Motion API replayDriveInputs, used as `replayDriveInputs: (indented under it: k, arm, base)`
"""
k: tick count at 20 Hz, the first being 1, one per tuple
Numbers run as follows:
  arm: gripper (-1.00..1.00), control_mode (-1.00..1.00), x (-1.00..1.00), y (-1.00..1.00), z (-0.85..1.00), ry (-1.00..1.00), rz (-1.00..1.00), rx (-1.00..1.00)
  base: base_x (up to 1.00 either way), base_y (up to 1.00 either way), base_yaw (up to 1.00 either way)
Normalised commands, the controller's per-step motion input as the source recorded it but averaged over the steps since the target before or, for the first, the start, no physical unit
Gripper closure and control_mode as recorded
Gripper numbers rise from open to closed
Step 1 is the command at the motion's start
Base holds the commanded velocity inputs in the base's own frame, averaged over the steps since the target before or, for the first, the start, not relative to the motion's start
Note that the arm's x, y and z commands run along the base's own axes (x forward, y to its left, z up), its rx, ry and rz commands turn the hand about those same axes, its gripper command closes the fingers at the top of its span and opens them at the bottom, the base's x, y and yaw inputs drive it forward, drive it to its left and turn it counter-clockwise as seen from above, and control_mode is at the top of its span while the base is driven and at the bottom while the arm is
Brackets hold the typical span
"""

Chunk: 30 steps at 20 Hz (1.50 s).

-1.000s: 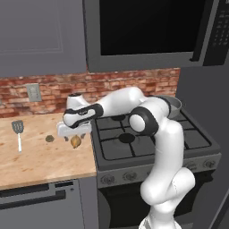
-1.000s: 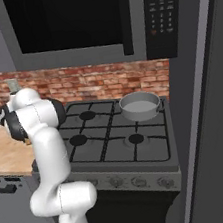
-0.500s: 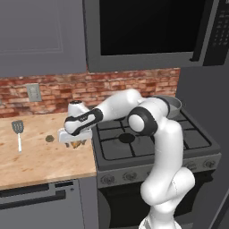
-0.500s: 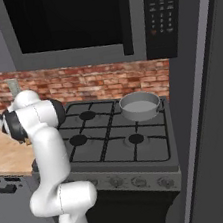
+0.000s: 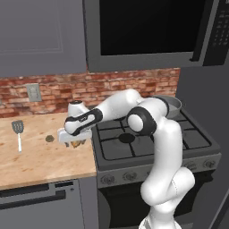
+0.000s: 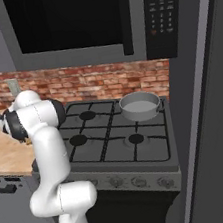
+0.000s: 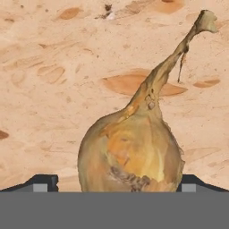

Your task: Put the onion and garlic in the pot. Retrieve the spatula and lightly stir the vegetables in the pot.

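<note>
The golden-brown onion [image 7: 132, 152] lies on the wooden counter [image 5: 40, 161] with its stem pointing away in the hand view. My gripper [image 5: 73, 142] is low over it and open. One dark fingertip [image 7: 42, 183] stands on each side of the bulb, not pressing it. In the left base view the hand hides most of the onion [image 5: 80, 143]. The small grey-brown garlic [image 5: 49, 138] lies just left of the hand. Further left is the spatula [image 5: 18, 133], with its slotted head towards the wall. The grey pot [image 6: 140, 106] sits on the stove's back right burner.
The black gas stove [image 5: 147, 138] adjoins the counter on the right, with a microwave [image 5: 143, 31] above it. A brick wall with an outlet [image 5: 32, 91] runs behind. A tall dark panel [image 6: 210, 119] closes off the stove's right side.
The hand has come down from above the counter onto the onion, so that its open fingers now stand on either side of it. The onion, garlic and spatula have not moved.
</note>
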Motion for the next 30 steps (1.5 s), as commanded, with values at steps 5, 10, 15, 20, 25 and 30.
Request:
replayDriveInputs:
  k: [5, 10, 15, 20, 25, 30]
  arm:
    - [-1.0, -1.0, 0.0, 0.0, 0.0, 0.0, 0.0, 0.0]
    - [1.0, -1.0, 0.0, 0.0, 0.0, 0.0, 0.0, 0.0]
    - [1.0, -1.0, 0.0, 0.0, 0.0, 0.0, 0.0, 0.0]
    - [1.0, -1.0, -0.33, -0.01, 0.01, -0.09, 0.01, 0.0]
    - [1.0, -1.0, -0.97, 0.0, 0.17, -0.21, 0.02, 0.0]
    - [1.0, -1.0, -0.92, 0.0, 0.3, -0.3, 0.04, -0.01]
  base:
    - [0.0, 0.0, 0.0]
    - [0.0, 0.0, 0.0]
    - [0.0, 0.0, 0.0]
    - [0.0, 0.0, 0.0]
    - [0.0, 0.0, 0.0]
    - [0.0, 0.0, 0.0]
